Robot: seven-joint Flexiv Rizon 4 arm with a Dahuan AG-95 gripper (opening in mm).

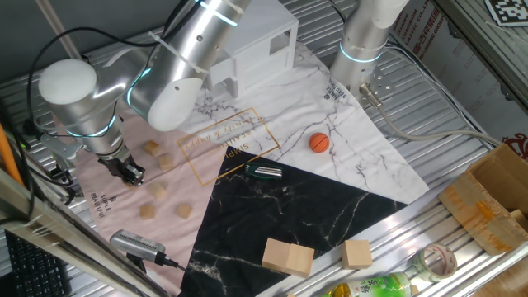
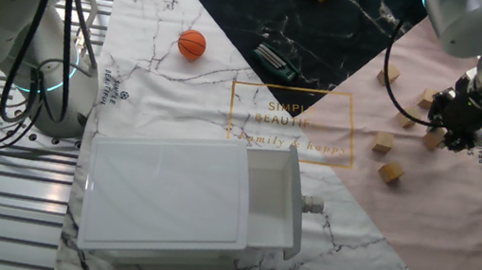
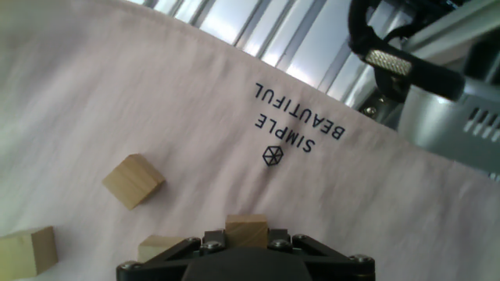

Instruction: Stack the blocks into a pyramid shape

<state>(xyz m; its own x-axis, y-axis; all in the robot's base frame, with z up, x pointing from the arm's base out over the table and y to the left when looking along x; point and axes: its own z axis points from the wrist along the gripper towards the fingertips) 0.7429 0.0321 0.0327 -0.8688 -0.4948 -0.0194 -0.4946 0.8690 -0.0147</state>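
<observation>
Your gripper (image 3: pixel 247 234) is clamped on one block (image 3: pixel 247 229). In the hand view, the cube sits pinched between the two dark fingers at the bottom edge, still down at the pink cloth (image 3: pixel 156 94), not yet lifted.

In one fixed view, the gripper (image 1: pixel 132 173) hangs low over the cloth's left side. Five loose blocks lie scattered near it: two to its right (image 1: pixel 152 148) (image 1: pixel 167 161) and three nearer the camera, of which you can make out (image 1: pixel 157 190), (image 1: pixel 147 211) and (image 1: pixel 183 211). None rests on another, so no pyramid base appears laid yet. They lie apart, likely so each can be gripped without bumping a neighbour.

In the other fixed view, the gripper (image 2: pixel 458 124) is down at the cloth's right edge, with blocks close around it.

An orange ball (image 1: pixel 319 142), a white drawer box (image 1: pixel 252 45) and two large wooden blocks (image 1: pixel 288 256) (image 1: pixel 357 252) sit well apart on the marble mat. They play no part here.

Judging by this, your next step is lifting the held block off the cloth.
</observation>
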